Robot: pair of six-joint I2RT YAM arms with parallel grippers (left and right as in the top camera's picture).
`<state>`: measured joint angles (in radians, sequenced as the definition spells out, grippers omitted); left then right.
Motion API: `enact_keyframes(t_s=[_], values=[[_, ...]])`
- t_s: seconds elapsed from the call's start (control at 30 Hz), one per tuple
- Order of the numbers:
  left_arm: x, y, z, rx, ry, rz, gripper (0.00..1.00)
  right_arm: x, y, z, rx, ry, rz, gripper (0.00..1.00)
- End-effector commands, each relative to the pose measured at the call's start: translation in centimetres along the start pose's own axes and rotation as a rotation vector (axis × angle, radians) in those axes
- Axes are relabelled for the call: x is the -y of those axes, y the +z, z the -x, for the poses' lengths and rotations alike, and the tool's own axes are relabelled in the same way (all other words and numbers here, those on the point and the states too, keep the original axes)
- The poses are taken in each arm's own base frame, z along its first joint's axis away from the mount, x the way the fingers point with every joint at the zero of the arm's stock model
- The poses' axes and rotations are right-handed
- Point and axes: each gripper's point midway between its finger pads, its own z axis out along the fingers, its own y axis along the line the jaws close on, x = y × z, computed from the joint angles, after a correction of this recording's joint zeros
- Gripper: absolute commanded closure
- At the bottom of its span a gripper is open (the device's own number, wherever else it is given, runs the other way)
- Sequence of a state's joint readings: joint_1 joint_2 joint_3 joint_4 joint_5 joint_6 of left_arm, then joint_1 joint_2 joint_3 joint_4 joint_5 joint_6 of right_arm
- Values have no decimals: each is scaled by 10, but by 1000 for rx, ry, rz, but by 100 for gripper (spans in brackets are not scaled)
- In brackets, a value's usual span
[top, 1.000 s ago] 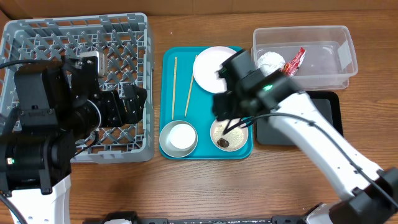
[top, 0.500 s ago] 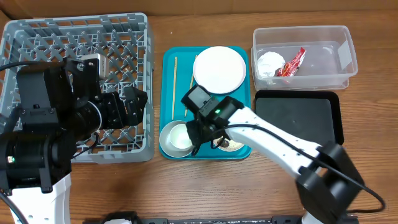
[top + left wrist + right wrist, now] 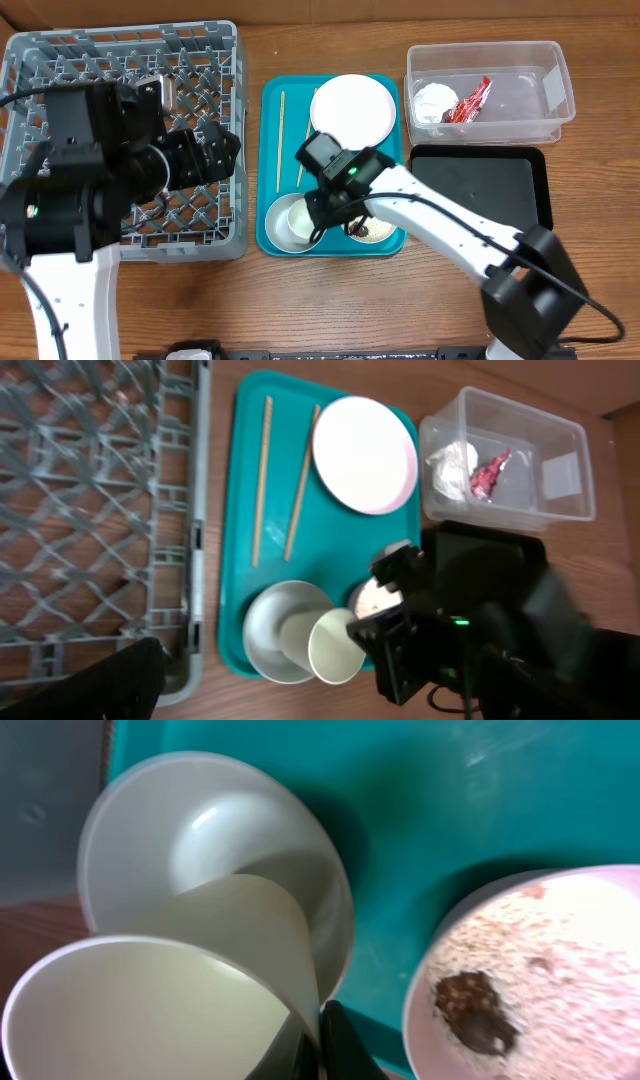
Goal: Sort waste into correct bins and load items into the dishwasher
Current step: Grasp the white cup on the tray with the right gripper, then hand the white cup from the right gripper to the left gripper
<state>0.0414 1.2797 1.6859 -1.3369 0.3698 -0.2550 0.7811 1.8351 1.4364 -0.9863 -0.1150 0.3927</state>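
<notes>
My right gripper (image 3: 322, 1030) is shut on the rim of the white cup (image 3: 150, 1010), which leans tilted in the left pale bowl (image 3: 200, 830) on the teal tray. The cup (image 3: 335, 647) also shows in the left wrist view. The other bowl (image 3: 540, 970) holds rice grains and a brown scrap (image 3: 475, 1010). The plate (image 3: 352, 110) and chopsticks (image 3: 281, 140) lie on the tray. The clear tub (image 3: 520, 60) holds the red wrapper (image 3: 470, 100) and white wad (image 3: 434, 102). My left gripper (image 3: 215, 160) is open and empty over the grey rack (image 3: 60, 60).
The black tray (image 3: 490, 185) sits right of the teal tray (image 3: 275, 100), below the clear tub. My right arm stretches from the lower right across the table to the teal tray. The rack fills the left side.
My right gripper moved left from the rice bowl to the cup, closed on its rim and tipped it. My left arm shifted slightly over the rack.
</notes>
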Motion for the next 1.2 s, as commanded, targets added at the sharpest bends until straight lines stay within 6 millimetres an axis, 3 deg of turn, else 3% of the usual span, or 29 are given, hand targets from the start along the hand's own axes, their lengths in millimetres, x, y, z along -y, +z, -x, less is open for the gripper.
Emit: enact_keyframes(t_s=[0.0,0.03,0.1,0.27,0.4,0.53,0.67,0.73,0.83,0.93,1.03,1.1,1.17], values=[[16,9,6,-42,-37,-126,0,-1,-78,40,205,30,74,96],[26,12,8,-67,-17,-218,0,0,-104,48,255,16,130,96],[44,11,11,-95,13,-385,0,-9,-137,53,307,-73,260,96],[76,-4,16,-128,65,-750,0,-33,-215,49,447,-302,601,96],[89,-11,15,-139,92,-903,0,-42,-256,44,524,-416,788,96],[95,-17,13,-154,75,-968,2,-54,-275,40,554,-496,902,96],[106,-24,7,-179,69,-1029,20,-59,-285,43,601,-552,926,96],[112,-27,2,-204,55,-1055,21,-60,-288,46,623,-569,924,96],[123,-33,-5,-245,41,-1102,19,-62,-293,50,647,-573,928,96],[134,-41,-11,-270,46,-1164,2,-60,-292,58,661,-539,909,96],[142,-47,-16,-261,93,-1195,1,-58,-291,62,669,-522,890,96],[143,-49,-17,-261,99,-1198,8,-58,-292,63,679,-528,889,96],[143,-50,-18,-258,103,-1199,22,-59,-295,64,693,-539,888,96]])
